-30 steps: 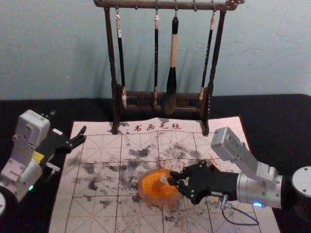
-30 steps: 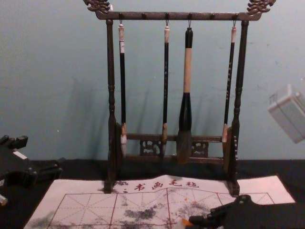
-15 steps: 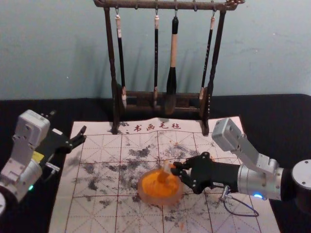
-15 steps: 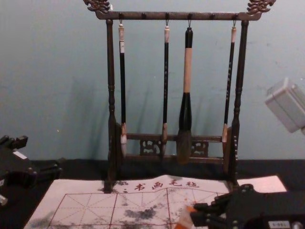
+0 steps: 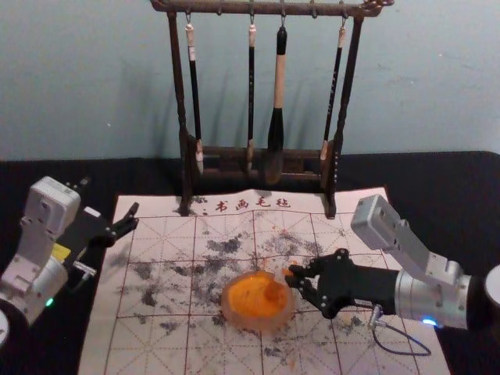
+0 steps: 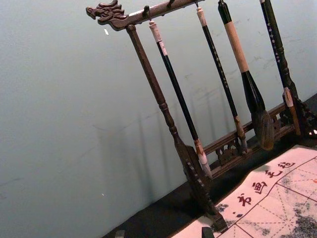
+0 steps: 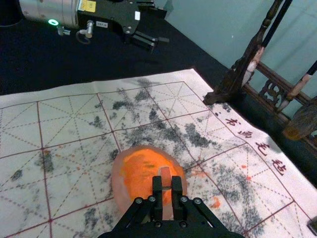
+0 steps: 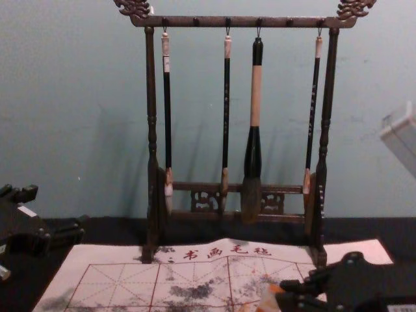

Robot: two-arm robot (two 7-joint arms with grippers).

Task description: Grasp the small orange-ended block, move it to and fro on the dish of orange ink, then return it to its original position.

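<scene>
Calligraphy work area, probably in a lab: robot's right claw (image 5: 289, 276) above a gridded mat (image 5: 148, 234), brush rack (image 5: 219, 7) beyond.

Dim, diffuse light covers the scene. Soft shadows smudge the wall (image 5: 94, 94) left of the rack (image 5: 176, 86); the black cloth (image 5: 437, 187) swallows most detail, while the mat (image 5: 160, 234) reads far brighter. A green lamp (image 5: 50, 301) glows at left, a blue lamp (image 5: 429, 321) at right.
</scene>
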